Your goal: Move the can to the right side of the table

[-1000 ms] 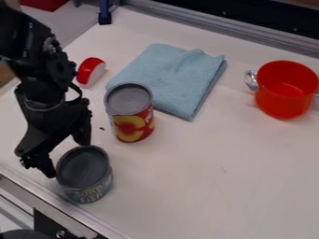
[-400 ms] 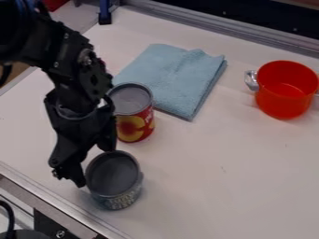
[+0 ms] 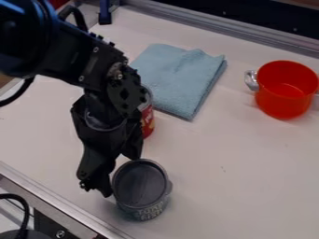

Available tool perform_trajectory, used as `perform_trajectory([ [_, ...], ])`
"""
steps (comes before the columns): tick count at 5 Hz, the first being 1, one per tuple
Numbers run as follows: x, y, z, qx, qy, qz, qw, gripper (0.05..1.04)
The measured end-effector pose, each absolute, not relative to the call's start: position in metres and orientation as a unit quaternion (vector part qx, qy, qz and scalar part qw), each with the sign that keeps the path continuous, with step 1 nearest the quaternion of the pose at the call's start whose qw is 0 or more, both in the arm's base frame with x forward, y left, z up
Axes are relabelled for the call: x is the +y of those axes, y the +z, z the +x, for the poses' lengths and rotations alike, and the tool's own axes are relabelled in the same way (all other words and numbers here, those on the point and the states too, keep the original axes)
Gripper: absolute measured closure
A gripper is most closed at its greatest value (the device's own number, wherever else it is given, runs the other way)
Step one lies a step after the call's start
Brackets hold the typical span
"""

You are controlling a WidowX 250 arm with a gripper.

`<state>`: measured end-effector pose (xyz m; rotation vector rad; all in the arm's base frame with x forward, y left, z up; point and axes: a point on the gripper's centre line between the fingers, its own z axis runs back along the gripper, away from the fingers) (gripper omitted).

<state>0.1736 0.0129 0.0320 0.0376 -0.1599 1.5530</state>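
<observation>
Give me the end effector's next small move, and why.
Probably a gentle nudge of the dark-topped can toward the picture's right: the open end effector is at the can's left side, and the can stands on the left half of the table, well left of the red pot.

I can see a folded light-blue cloth (image 3: pixel 181 79) above the centre of the frame, with a partly hidden red-labelled can (image 3: pixel 148 122) just beside its lower left. Over at the upper right I have a red pot (image 3: pixel 283 103) with a silvery handle, and a blue clamp (image 3: pixel 105 15) stands at the upper left.
</observation>
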Motion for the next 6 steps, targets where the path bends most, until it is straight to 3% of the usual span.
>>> perform_trajectory([
  [3, -0.047, 0.031, 0.211, -0.031, 0.719, 0.001, 0.694, 0.084],
  [4, -0.062, 0.028, 0.223, -0.016, 0.718, 0.014, 0.695, 0.084],
  [6, -0.062, 0.037, 0.234, -0.011, 0.719, 0.010, 0.695, 0.084],
])
